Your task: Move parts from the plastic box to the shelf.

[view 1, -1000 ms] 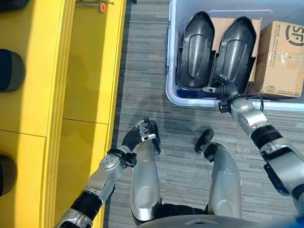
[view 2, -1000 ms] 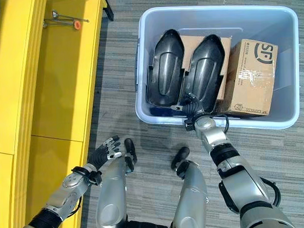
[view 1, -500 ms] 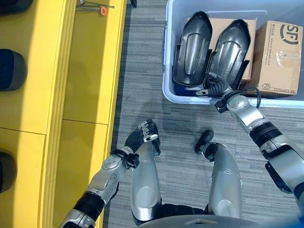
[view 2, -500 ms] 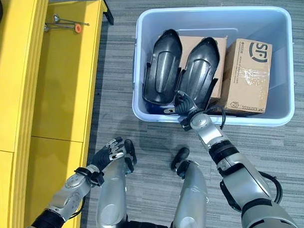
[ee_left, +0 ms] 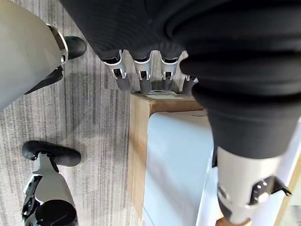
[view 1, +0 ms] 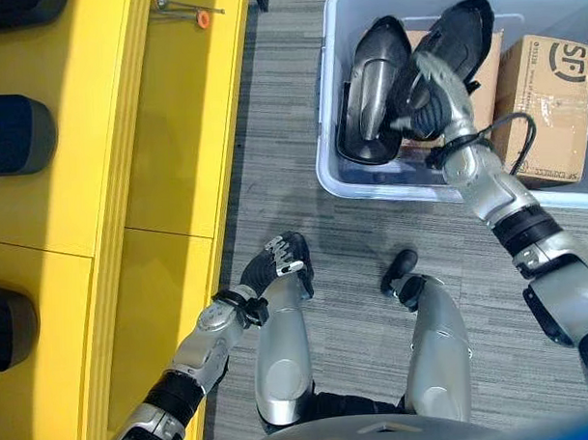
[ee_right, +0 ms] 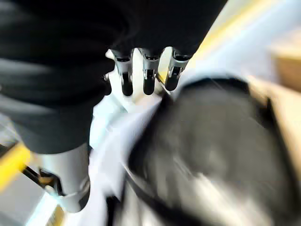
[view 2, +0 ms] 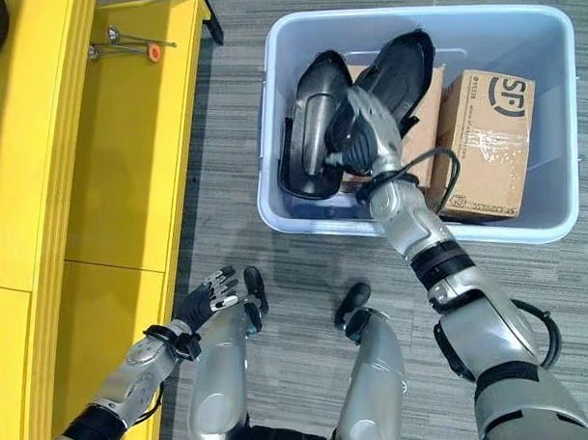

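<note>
I have the right robot hand (view 2: pixel 368 130) over the near half of the box (view 2: pixel 274 197), its fingers spread open at the lower end of one black part (view 2: pixel 400 71), which it holds tilted and raised, the top end leaning over the far side of the box and across a flat piece of cardboard (view 2: pixel 431 128). The second black part (view 2: pixel 315 123) lies inside the box just beside the held one, on the side nearest the shelf (view 1: pixel 165 109), its lower end down by the box's near wall. A taped carton (view 2: pixel 484 141) stands in the box on the side away from the shelf, touching or almost touching the cardboard. From the right wrist I see the fingers (ee_right: pixel 146 77) stretched out, clear of the dark curved shell of the part. The left robot hand (view 1: pixel 276 259) hangs low over the grey carpet (view 1: pixel 272 134), between the shelf and the box and well short of the box, its fingers loosely bent with nothing in them. The yellow shelf runs alongside the box with a strip of carpet between them; on its far end lies a thin metal tool with an orange tip (view 1: pixel 200 18)
</note>
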